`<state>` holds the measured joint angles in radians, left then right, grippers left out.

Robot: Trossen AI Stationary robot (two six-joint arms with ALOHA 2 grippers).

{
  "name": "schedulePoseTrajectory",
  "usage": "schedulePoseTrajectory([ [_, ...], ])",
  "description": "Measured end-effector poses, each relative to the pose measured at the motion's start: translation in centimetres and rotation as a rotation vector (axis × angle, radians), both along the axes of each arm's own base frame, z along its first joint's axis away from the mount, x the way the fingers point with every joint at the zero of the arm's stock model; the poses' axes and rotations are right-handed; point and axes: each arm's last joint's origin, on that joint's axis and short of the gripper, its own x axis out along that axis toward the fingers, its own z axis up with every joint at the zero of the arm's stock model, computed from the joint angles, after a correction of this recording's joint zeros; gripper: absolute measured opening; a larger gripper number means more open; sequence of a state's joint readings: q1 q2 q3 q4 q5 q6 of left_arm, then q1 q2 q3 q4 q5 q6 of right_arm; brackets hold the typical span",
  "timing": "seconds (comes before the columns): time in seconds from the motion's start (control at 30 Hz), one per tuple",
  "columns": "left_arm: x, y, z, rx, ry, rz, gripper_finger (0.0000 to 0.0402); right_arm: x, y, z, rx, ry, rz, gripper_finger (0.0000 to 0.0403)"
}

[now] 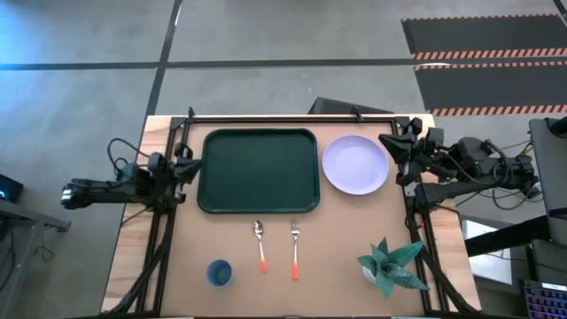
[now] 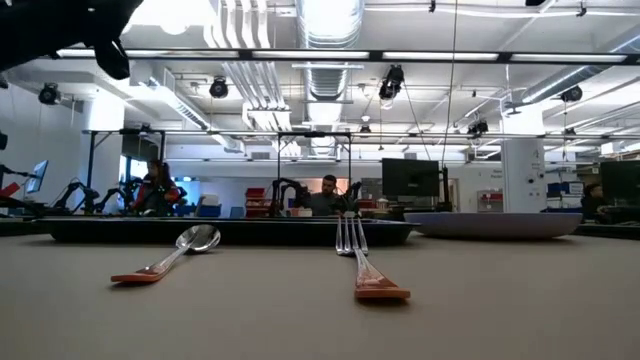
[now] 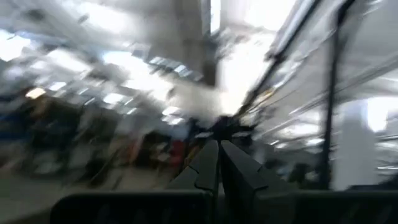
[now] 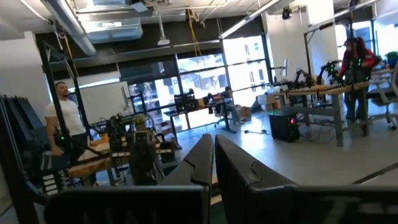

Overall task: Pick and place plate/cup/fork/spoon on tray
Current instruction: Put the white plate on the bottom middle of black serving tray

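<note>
The dark green tray [image 1: 259, 170] lies on the table at the far middle. The pale lavender plate [image 1: 355, 165] lies flat just right of it. The spoon [image 1: 260, 244] and the fork [image 1: 295, 248] lie side by side nearer the front, orange-red handles toward the near edge. The blue cup [image 1: 219, 272] stands upright at the near left. My left gripper [image 1: 193, 165] is high above the table, shut and empty [image 3: 219, 163]. My right gripper [image 1: 390, 146] is high above the table, shut and empty [image 4: 213, 158].
A green spiky plant in a white pot [image 1: 388, 266] stands at the near right. A black frame rail [image 1: 292, 115] runs along the table's far edge. People show in the room beyond the table in the low view and the right wrist view.
</note>
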<state>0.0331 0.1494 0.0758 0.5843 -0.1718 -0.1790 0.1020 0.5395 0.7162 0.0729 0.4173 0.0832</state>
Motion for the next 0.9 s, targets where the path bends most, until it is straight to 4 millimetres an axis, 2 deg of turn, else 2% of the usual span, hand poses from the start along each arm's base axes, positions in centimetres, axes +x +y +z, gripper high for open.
schedulePoseTrajectory([
  [0.07,0.5,0.2,0.9,-0.010,0.141,0.057,0.0000,0.2,0.0,-0.1,0.018,0.008,-0.002,0.0009],
  [0.13,0.9,0.2,2.6,0.015,0.263,0.065,0.0000,0.7,-0.1,-0.4,0.037,0.023,-0.021,0.0015],
  [0.3,1.1,0.1,9.0,0.134,0.349,0.088,0.0000,0.9,-0.2,0.8,0.019,0.054,-0.072,0.0061],
  [0.4,1.0,0.2,11.4,0.166,0.428,0.109,0.0000,0.0,-0.5,1.9,0.037,0.183,-0.185,0.0101],
  [0.53,1.1,0.3,12.9,0.160,0.491,0.141,0.0000,-1.1,-0.9,3.3,0.133,0.392,-0.243,0.0143],
  [0.67,1.0,0.3,13.5,0.155,0.489,0.153,0.0000,-1.9,-1.5,4.9,0.212,0.558,-0.326,0.0155],
  [0.77,1.0,0.3,13.4,0.154,0.491,0.154,0.0000,-1.4,-2.1,6.1,0.264,0.663,-0.356,0.0156],
  [0.9,1.1,0.3,13.3,0.154,0.495,0.154,0.0000,0.8,-3.7,6.3,0.309,0.812,-0.354,0.0157],
])
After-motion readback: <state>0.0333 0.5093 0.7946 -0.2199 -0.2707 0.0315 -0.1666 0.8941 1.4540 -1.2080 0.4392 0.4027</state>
